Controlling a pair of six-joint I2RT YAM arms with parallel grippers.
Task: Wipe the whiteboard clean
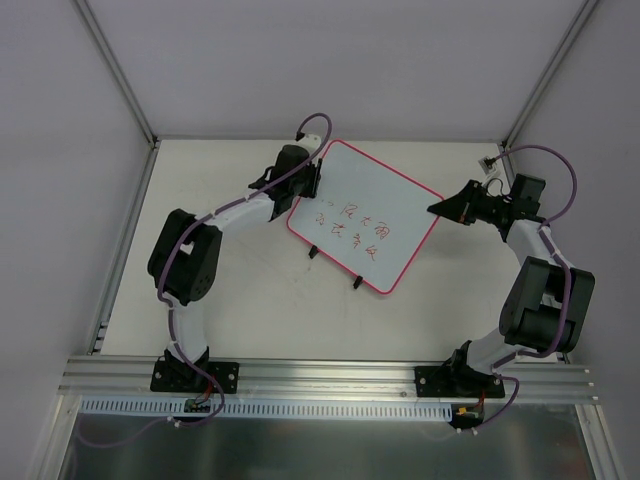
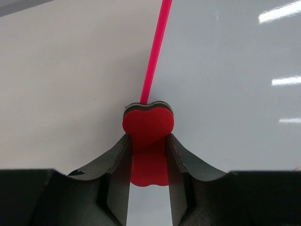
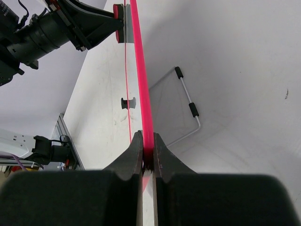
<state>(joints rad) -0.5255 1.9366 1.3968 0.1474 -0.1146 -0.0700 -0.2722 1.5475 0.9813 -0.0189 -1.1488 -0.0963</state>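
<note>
Whiteboard [image 1: 365, 215], with two rows of red handwriting [image 1: 350, 228] across its lower half, sits in the middle of the surface [image 1: 230, 310] between the two arms. The right gripper [image 3: 147, 157] is clamped on the board's red-pink frame at its right corner. The left gripper [image 2: 148, 141] pinches a red eraser [image 2: 148, 121] set against the board's left edge.

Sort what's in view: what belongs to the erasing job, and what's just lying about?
Job:
whiteboard, red writing on it
red eraser in the left gripper
right gripper, clamped on the board's frame

Lying about:
nothing
</note>
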